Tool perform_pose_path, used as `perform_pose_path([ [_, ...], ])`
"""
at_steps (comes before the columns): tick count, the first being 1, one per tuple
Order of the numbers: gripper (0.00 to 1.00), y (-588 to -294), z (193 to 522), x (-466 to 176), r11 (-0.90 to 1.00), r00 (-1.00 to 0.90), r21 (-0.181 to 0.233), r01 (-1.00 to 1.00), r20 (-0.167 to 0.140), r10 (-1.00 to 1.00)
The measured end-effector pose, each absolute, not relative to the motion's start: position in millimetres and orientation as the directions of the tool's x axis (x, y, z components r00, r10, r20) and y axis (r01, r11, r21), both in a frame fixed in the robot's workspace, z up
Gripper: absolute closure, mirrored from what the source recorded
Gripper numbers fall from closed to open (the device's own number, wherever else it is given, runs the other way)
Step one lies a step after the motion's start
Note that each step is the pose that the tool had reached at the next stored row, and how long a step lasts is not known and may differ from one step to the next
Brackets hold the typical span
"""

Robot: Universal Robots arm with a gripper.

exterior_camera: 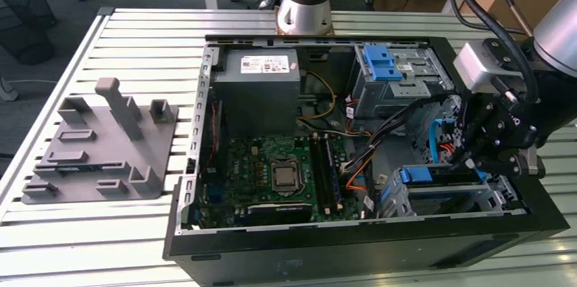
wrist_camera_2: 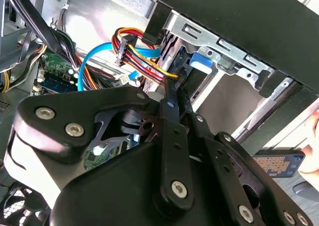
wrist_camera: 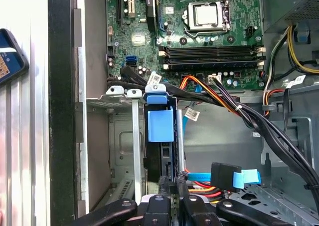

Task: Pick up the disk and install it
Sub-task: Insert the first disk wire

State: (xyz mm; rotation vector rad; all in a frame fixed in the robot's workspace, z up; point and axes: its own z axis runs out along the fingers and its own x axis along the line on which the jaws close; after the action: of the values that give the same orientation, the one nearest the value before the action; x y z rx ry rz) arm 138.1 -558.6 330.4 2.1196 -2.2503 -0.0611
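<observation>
The disk stands on edge in the metal drive cage at the near right corner of the open computer case, its blue carrier tab uppermost. In the first wrist view the blue carrier and the dark drive body sit in a slot of the cage. My gripper hangs just above that cage. Its two thin fingers lie slightly apart and point at the blue tab. The gripper's tip is right at the disk's edge, with that edge held between the fingers.
Bundled power wires and a blue flat cable run close beside the cage. The motherboard, grey power-supply box and an upper bay with a blue latch occupy the case. A grey fixture stands on the slatted table.
</observation>
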Motion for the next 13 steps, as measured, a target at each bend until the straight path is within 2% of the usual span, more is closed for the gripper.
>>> perform_pose_path([
  [8, 0.84, -558.6, 330.2, 138.1, 0.060, -0.059, 0.063, -0.996, 0.009, -0.998],
  [10, 0.82, -558.6, 330.2, 138.1, 0.060, -0.059, 0.063, -0.996, 0.009, -0.998],
  [11, 0.76, -558.6, 330.2, 138.2, 0.060, -0.059, 0.063, -0.996, 0.009, -0.998],
  [13, 0.76, -558.6, 330.5, 138.1, 0.060, -0.059, 0.063, -0.996, 0.009, -0.998],
])
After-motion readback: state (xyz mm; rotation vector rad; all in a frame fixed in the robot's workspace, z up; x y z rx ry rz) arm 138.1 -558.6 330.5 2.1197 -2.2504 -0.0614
